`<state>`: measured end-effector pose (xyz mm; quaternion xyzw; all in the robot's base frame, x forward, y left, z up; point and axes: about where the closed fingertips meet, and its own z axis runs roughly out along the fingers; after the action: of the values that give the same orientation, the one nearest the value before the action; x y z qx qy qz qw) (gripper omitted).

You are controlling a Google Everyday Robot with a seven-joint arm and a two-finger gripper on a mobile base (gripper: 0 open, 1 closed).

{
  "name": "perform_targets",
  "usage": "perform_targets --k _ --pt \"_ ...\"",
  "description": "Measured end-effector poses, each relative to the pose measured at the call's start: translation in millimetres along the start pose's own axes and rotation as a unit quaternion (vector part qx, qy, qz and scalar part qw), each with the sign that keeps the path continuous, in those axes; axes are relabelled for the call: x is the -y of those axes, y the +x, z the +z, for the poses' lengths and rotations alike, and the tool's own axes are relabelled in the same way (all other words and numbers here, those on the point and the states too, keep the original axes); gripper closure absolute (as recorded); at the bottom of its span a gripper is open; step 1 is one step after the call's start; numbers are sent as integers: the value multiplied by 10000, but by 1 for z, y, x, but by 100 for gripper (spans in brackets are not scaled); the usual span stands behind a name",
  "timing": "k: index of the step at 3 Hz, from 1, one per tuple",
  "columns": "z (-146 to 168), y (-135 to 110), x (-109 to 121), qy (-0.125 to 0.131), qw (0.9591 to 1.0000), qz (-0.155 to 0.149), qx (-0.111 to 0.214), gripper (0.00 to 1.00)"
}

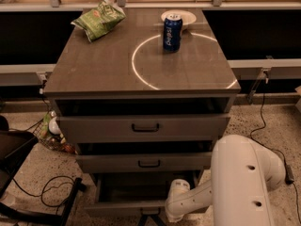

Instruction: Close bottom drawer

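bottom drawer hung open at the cabinet's foot; end effector sat low at its front's right end, probably placed to push it shut; whether apart or together could not be told

Cabinet top is grey-brown with a thin white ring on it. There's a green chip bag, a blue can with white lettering and a white plate. The bottom drawer is the same grey-brown with a black handle, and the white gripper sits low at its front.
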<state>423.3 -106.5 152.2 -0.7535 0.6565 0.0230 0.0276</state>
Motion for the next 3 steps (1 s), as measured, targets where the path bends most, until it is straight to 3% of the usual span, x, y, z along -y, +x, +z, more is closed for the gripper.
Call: perform_targets --k 1,3 --pt "9 -4 19 221 9997 -33 -76 100" --pt "26 -7 94 831 9961 -196 -227 100"
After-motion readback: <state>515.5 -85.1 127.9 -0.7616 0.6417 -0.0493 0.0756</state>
